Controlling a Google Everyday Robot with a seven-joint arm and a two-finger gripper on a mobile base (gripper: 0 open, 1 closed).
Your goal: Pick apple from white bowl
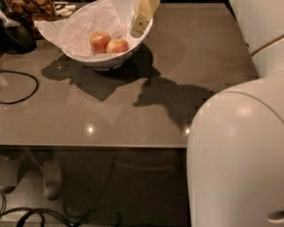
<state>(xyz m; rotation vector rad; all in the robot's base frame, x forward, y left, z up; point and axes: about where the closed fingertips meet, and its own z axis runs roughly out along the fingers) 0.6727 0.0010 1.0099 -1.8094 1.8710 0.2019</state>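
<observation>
Cream gripper (139, 26) above white bowl (103, 60) rim, yellow-orange apple (117, 46), perhaps pink-blushed, redder apple (100, 40), grey-brown table (203, 46).

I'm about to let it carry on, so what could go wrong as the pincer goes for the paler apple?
The pincer hangs at the right rim of the bowl and could knock it going down. The apple lies right beside the red apple, so the wrong one might get taken or pushed. The paper lining could get caught in the grasp.
</observation>
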